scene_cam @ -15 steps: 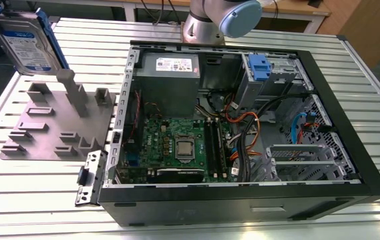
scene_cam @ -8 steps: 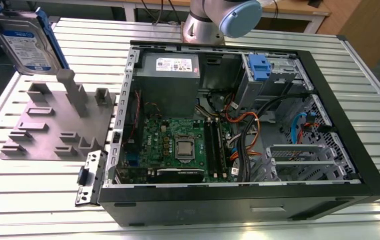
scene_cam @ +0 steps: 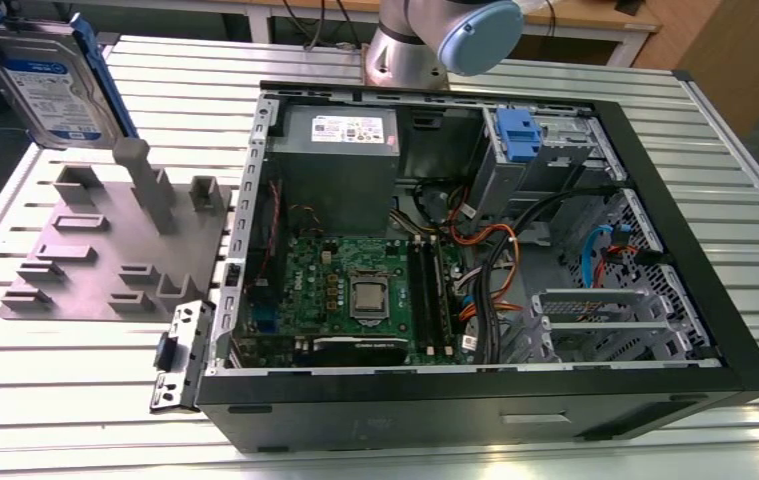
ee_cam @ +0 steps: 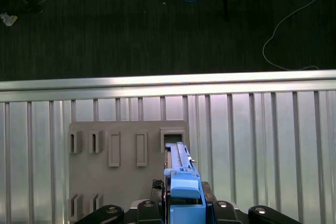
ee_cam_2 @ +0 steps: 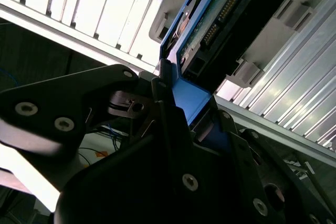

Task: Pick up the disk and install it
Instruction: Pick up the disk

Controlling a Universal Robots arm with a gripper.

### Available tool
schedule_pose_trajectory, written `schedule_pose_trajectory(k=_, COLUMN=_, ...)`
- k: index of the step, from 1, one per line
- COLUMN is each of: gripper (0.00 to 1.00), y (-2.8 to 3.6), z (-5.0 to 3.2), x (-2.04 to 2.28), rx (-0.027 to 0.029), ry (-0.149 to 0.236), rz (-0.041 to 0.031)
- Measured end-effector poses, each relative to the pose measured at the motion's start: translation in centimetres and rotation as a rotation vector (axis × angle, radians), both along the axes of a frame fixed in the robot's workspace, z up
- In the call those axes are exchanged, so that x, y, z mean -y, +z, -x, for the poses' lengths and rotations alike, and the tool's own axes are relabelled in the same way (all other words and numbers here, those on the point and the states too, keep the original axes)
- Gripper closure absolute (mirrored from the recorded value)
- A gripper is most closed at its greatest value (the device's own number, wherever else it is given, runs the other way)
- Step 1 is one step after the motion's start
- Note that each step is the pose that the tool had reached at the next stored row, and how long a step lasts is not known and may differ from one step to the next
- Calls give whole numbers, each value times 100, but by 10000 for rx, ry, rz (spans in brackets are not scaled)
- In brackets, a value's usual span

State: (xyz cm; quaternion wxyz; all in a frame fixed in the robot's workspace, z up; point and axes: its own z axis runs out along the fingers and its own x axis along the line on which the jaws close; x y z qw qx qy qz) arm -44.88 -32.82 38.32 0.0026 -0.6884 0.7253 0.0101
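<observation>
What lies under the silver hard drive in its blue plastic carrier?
Under the silver hard drive is the grey plastic fixture plate with upright slots, resting on the ribbed aluminium table. The black gripper holding the drive covers the plate's part directly beneath it.

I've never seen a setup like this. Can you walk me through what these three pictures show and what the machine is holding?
This is one robot arm working at a slatted metal table. The exterior view takes in the whole scene from a camera off the arm. Both wrist views come from cameras riding on the arm near its gripper. On the table are an open computer case and a grey holder plate with slots. The gripper is closed on the disk, clamping its blue carrier. It holds the disk upright over the plate, not yet in the case.
</observation>
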Motion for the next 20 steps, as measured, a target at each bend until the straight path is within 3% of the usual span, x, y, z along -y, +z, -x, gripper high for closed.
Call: schedule_pose_trajectory(k=20, gripper=63, y=32, z=0, x=0, rx=0, ry=1, rz=0)
